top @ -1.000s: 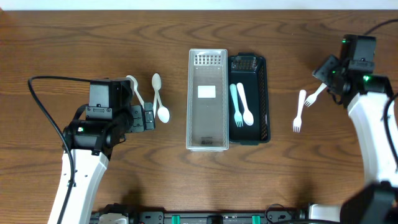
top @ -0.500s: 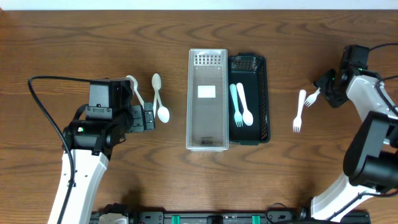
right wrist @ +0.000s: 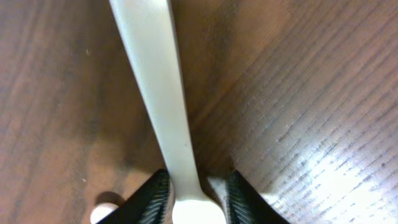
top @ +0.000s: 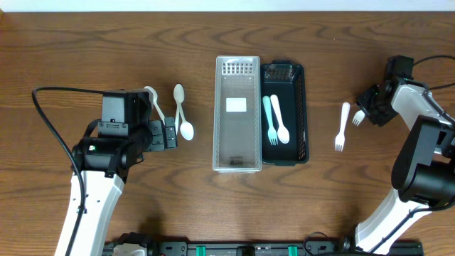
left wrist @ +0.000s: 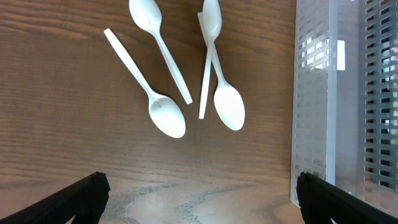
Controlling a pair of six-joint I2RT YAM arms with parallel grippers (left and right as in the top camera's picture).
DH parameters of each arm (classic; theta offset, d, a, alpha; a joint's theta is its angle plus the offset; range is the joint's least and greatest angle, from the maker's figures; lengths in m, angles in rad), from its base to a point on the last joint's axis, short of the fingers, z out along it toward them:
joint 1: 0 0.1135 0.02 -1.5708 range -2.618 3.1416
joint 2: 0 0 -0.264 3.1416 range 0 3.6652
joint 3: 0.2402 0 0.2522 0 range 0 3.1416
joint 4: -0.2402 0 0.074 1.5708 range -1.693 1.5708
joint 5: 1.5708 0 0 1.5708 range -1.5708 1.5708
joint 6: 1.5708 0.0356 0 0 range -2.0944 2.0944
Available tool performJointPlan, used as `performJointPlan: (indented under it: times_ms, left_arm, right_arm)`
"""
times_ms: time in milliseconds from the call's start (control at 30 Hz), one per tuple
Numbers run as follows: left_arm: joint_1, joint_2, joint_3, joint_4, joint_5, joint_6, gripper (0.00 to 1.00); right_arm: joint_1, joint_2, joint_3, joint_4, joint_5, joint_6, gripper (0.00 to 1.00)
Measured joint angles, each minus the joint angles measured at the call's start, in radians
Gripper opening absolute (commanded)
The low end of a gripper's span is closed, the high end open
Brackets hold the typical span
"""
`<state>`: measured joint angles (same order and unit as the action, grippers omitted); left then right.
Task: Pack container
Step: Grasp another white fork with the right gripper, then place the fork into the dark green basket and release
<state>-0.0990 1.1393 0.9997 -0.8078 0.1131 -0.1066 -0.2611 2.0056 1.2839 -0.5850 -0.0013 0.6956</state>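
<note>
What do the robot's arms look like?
The left arm and right arm have white shells with chunky black joints. A thin black cable loops off the left one, near a tiny green light. The fingers are black.

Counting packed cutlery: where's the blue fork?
Overhead view: the pale blue fork lies inside the black basket beside a white spoon, right of the clear container.

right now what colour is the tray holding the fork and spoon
The tray is black, clearest in the overhead view.
</note>
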Motion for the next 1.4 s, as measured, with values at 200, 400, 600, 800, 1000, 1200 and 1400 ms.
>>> performJointPlan:
  times_ms: [200,400,600,800,1000,1200,1400]
  left_arm:
    - [0.0,0.0,0.0,0.0,0.0,0.0,0.98]
    - [0.0,0.0,0.0,0.0,0.0,0.0,0.98]
    - [0.0,0.0,0.0,0.0,0.0,0.0,0.98]
    - [0.0,0.0,0.0,0.0,0.0,0.0,0.98]
    - [0.0,0.0,0.0,0.0,0.0,0.0,0.98]
    - [0.0,0.0,0.0,0.0,0.0,0.0,0.98]
    - [0.0,0.0,0.0,0.0,0.0,0.0,0.98]
  right_arm:
    - [-0.002,0.0,0.01,-0.095,-0.003,0.003,0.04]
    - [-0.001,-0.045,-0.005,-0.185,-0.005,-0.023,0.01]
    - [0.064,-0.349,-0.021,-0.21,-0.005,-0.069,0.01]
    - [0.285,-0.681,-0.003,-0.209,-0.01,-0.109,0.01]
    - [0.486,-0.683,-0.019,-0.232,0.056,-0.11,0.01]
    - [0.599,-0.478,-0.097,-0.172,0.105,-0.1,0.08]
    - [0.647,-0.311,-0.119,-0.132,0.097,-0.115,0.73]
